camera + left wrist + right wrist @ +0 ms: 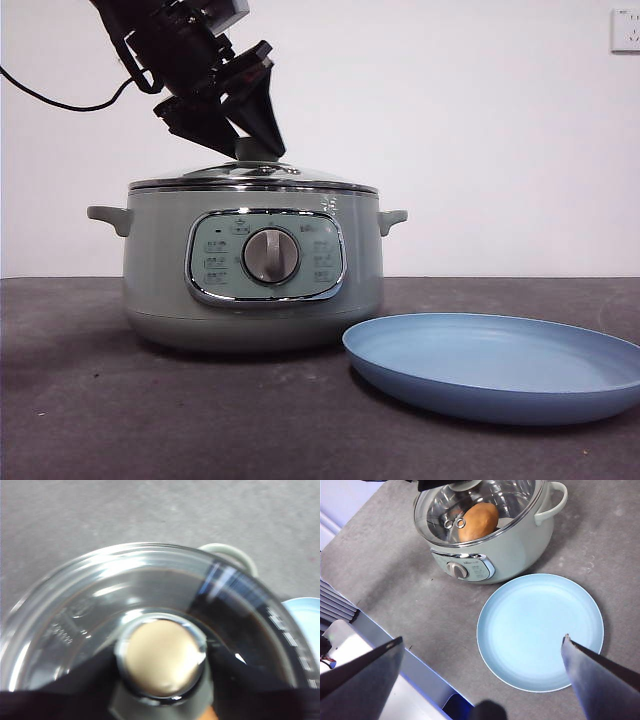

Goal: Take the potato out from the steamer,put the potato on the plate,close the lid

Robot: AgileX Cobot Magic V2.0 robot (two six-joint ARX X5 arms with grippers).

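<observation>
Opening stage of the task: the lid [255, 176] sits on the steamer [250, 270], its chrome rim level on the pot's rim. The left gripper [162, 672] reaches down over the pot, its two black jaws closing, one on each side of the lid's knob [162, 657]. The potato [477, 522] lies inside the steamer, visible through the glass in the right wrist view. The plate [540, 630] lies bare on the table [150, 400], just beside the steamer on the side of its control panel [265, 256] and a little off toward one handle; whether it touches the pot cannot be told. The right gripper [482, 665] hangs high above the plate with its jaws wide apart, holding nothing. The step in hand is judged to be removal of the lid. The next move likely calls for a straight upward lift, then carrying the lid aside, clear of the plate, so the right gripper can reach in for the potato.
</observation>
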